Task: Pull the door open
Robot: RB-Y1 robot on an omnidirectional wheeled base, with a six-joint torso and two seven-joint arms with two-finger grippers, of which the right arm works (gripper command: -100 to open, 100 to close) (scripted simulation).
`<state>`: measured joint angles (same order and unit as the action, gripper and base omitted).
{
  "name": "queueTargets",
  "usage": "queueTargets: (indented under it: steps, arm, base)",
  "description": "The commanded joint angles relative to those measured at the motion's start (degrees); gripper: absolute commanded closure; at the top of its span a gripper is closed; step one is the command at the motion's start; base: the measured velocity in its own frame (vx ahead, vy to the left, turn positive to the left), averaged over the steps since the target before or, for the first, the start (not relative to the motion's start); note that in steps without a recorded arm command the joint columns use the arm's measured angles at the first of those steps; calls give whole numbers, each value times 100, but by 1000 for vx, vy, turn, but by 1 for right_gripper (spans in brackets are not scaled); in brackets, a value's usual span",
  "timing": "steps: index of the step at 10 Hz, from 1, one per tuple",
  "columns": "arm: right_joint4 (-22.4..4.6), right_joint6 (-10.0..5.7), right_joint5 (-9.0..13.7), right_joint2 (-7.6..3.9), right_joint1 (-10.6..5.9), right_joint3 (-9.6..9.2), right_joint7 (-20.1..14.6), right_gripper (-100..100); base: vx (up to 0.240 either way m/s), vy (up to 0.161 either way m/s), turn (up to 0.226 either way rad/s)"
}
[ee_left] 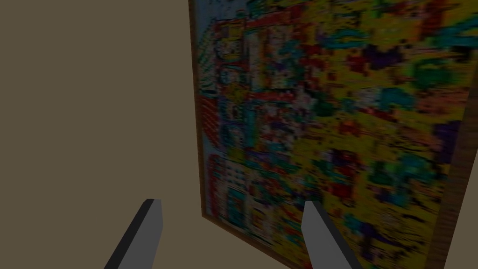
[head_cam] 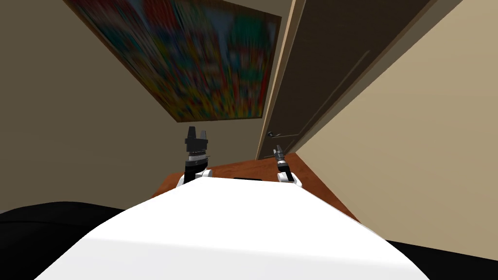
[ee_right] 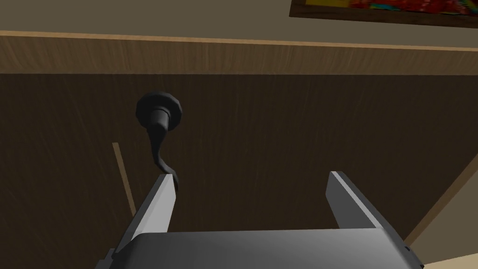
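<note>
Gaping right gripper (ee_right: 251,177) fingers, one beside the lever (ee_right: 158,130) tip on the door (ee_right: 280,130); left gripper (ee_left: 232,204) fingers apart

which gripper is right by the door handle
The right gripper: open, one fingertip beside the tip of the dark lever handle on the brown door. The left gripper, also open, faces the colourful framed picture.

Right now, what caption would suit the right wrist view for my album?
Open right claw poised at a dark brown wooden door, one finger beside the tip of its black curved lever handle.
</note>
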<state>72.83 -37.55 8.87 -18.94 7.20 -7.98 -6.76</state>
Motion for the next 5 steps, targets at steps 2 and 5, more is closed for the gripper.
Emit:
queueTargets:
  steps: [2, 5]
  arm:
    - [-314, -49, 40, -88, -109, -67, -46, -100]
    - [-660, -109, 86, -192, -226, -136, -103, -100]
  base:
    - [74, -82, 94]
    - [58, -79, 83]
